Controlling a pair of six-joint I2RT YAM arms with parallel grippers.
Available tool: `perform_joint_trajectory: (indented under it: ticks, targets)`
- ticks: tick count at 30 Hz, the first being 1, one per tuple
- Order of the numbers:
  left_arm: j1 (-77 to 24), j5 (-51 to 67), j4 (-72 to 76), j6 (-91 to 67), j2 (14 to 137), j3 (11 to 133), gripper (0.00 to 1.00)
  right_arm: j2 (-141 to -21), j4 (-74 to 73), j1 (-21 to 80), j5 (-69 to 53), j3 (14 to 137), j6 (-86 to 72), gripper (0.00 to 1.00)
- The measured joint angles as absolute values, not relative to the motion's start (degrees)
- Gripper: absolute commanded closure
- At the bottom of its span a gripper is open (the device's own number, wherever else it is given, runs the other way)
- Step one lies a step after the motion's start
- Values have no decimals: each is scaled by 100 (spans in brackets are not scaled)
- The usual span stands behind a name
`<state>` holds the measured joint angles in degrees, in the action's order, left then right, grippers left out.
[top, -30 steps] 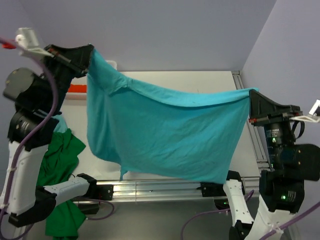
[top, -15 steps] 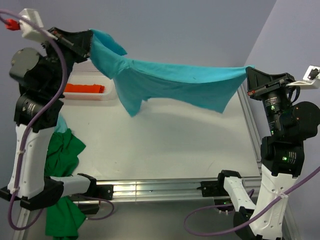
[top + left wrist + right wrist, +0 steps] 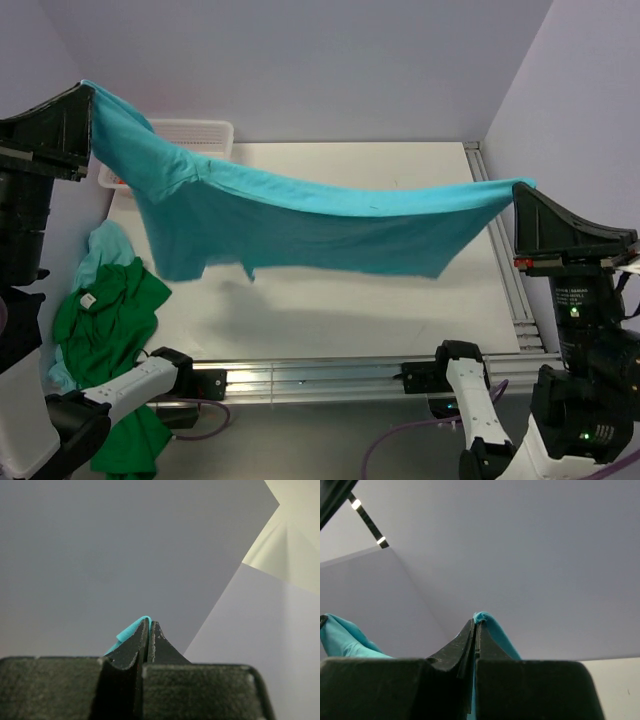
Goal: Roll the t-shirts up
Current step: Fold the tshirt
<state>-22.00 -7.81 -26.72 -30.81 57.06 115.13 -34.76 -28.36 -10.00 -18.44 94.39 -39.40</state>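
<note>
Left hand (image 3: 88, 92) and right hand (image 3: 518, 188) — pinched tight on 1 turquoise t-shirt (image 3: 300, 222).

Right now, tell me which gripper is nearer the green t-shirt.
Left. The left gripper is up at the table's left side, where the green t-shirt lies; the right gripper is across the table at its right edge.

I see one turquoise t-shirt (image 3: 300, 215) stretched, sagging, between both clamped jaws; a green t-shirt (image 3: 105, 320) lies crumpled below the left.
</note>
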Motion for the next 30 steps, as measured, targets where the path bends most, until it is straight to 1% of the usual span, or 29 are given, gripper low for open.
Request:
perform_joint_trajectory:
  ticks: [3, 8, 11, 14, 17, 21, 24, 28, 30]
  targets:
    - [-2200, -784, -2777, -3087, 5723, 11681, 100, -3476, -2945, -998, -1850, 9690, -3953, 100]
    - [-2200, -781, -2840, -3111, 5739, 11633, 100, -3518, -3159, -1000, -1817, 9835, -3955, 100]
    - [-2200, -775, -2683, -3133, 5745, 11334, 100, -3581, -3181, -998, -1752, 9686, -3983, 100]
    - [-2200, -729, -2453, -3240, 5824, 10833, 100, -3651, -3133, -998, -1702, 9238, -4073, 100]
    - [-2141, -567, -2421, -3391, 6278, 10672, 100, -3905, -3033, -998, -1688, 8707, -4180, 100]
    - [-1673, 36, -2165, -3673, 7273, 10772, 100, -4602, -2753, -998, -1651, 8283, -4340, 100]
    - [-1328, 303, -2191, -3776, 8329, 11275, 99, -5293, -2460, -1000, -1651, 8331, -4438, 100]
    - [-1011, 674, -2451, -3876, 10097, 13082, 100, -6381, -2001, -1035, -1820, 8820, -4624, 100]
    - [-875, 913, -2456, -3979, 10755, 13935, 100, -7048, -1697, -1135, -2075, 9201, -4836, 100]
